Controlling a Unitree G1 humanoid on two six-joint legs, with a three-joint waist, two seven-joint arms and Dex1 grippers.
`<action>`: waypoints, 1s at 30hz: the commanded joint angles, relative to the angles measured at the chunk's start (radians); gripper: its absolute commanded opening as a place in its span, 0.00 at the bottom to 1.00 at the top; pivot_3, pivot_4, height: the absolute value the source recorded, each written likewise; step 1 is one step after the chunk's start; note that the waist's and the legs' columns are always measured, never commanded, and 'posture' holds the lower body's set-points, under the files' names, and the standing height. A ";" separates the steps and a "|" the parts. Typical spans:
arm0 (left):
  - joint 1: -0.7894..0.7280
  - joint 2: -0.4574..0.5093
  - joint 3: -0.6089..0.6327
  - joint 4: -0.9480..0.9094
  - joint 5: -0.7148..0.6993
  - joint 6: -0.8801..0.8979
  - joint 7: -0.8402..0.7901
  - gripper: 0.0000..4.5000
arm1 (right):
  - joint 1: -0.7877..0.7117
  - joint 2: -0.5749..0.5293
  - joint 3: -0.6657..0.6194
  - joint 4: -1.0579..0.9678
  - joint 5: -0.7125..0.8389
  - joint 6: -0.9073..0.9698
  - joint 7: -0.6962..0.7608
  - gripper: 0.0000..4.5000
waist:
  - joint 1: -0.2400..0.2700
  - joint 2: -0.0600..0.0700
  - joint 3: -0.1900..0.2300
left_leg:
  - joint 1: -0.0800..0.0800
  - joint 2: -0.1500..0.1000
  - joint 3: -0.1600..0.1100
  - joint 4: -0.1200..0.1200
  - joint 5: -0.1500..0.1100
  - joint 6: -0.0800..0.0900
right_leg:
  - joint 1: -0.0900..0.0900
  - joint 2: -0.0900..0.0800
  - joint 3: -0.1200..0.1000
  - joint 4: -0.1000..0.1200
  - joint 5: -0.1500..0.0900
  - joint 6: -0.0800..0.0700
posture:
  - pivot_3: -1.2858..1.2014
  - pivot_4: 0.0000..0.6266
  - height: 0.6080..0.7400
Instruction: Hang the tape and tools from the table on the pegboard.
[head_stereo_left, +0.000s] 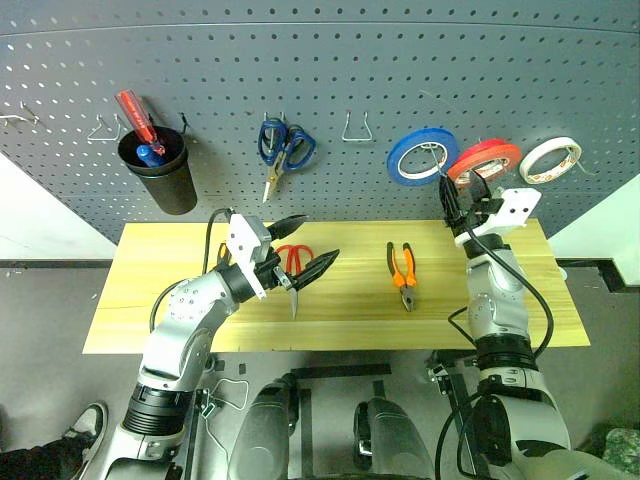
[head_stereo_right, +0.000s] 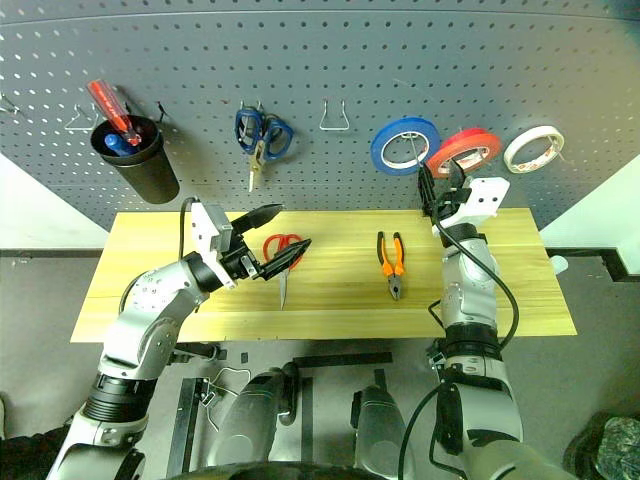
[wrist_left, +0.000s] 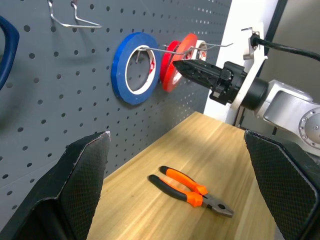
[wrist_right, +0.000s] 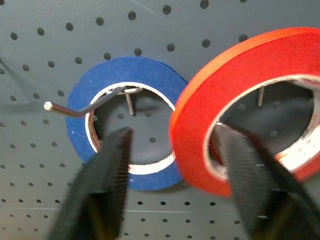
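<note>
R gripper (head_stereo_left: 447, 190) jaws apart at red tape (head_stereo_left: 484, 160), tape on pegboard (head_stereo_left: 330, 70) hook. L gripper (head_stereo_left: 306, 247) wide open, empty, hovering over red scissors (head_stereo_left: 292, 262); blades point toward me. Pliers (head_stereo_left: 402, 274) between arms.

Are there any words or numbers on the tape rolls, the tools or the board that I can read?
None: no words, numbers or signs can be read anywhere.
The red tape, blue roll and white roll: no readable print.
The pliers, red-handled scissors and black cup: no label visible.
The pegboard: holes and hooks, no writing.
</note>
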 joint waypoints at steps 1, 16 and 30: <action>-0.005 -0.001 0.004 -0.043 -0.016 -0.007 0.000 1.00 | -0.021 -0.019 -0.014 0.005 -0.014 -0.029 -0.019 0.95 | 0.000 0.000 0.000 | 0.000 0.000 0.000 0.000 0.000 0.000 | 0.000 0.000 0.000 0.000 0.000 0.000 | 0.58 0.32 0.80; 0.137 0.108 -0.038 -0.083 0.046 0.050 -0.007 1.00 | 0.586 0.002 0.186 -0.813 -0.065 0.577 -0.175 0.99 | -0.001 0.001 0.000 | 0.000 0.002 0.000 -0.003 -0.003 0.004 | -0.001 0.000 0.002 -0.001 0.001 -0.002 | 0.57 0.36 0.80; 0.196 0.115 -0.046 -0.133 0.061 0.106 0.053 1.00 | 0.420 0.199 0.400 -0.845 -0.101 0.709 -0.284 0.99 | -0.001 0.000 0.000 | -0.002 0.006 0.001 -0.003 -0.003 0.004 | -0.006 0.001 0.005 -0.001 0.002 -0.004 | 0.57 0.42 0.80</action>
